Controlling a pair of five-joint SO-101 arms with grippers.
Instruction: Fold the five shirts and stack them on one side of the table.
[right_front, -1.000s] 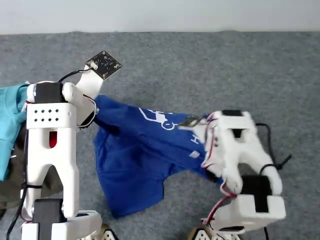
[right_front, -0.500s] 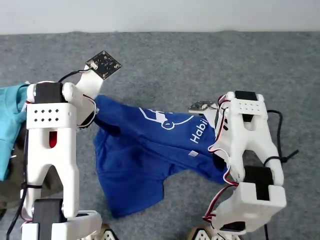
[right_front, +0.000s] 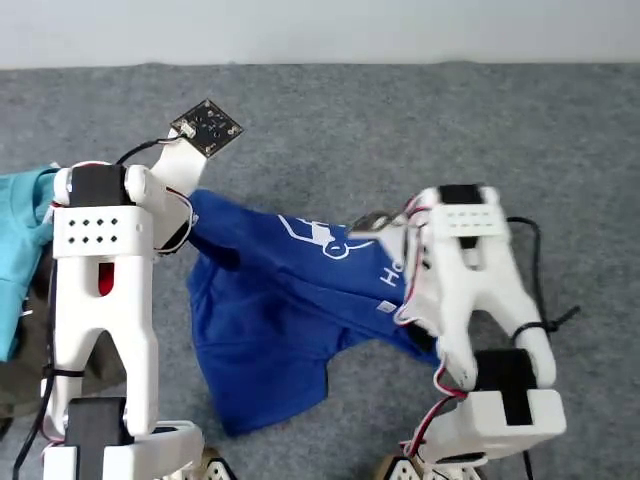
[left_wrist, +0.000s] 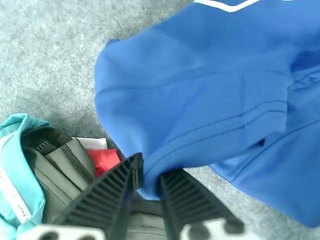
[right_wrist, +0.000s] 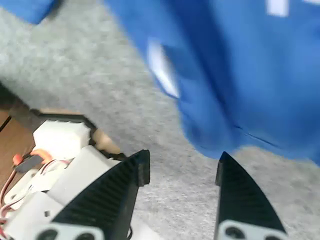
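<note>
A blue shirt (right_front: 270, 310) with white print lies crumpled on the grey table (right_front: 400, 130) between the two arms. My left gripper (left_wrist: 148, 184) is shut on a folded edge of this blue shirt (left_wrist: 210, 90), at its left corner beside the left arm (right_front: 100, 260). The right arm (right_front: 465, 270) stands over the shirt's right side and covers part of the print. My right gripper (right_wrist: 182, 175) is open just off the hem of the blue shirt (right_wrist: 225, 75), over bare grey surface, with nothing between its fingers.
A pile of other shirts lies at the table's left edge: teal (right_front: 20, 220) over olive (right_front: 20, 370), and teal (left_wrist: 15, 165), olive (left_wrist: 60, 170) and red (left_wrist: 102, 160) cloth in the left wrist view. White arm base parts (right_wrist: 55, 145) sit near the front edge.
The right arm swung to the right, off the print, then back left over the shirt's right side. The left arm and the blue shirt have stayed where they were.
</note>
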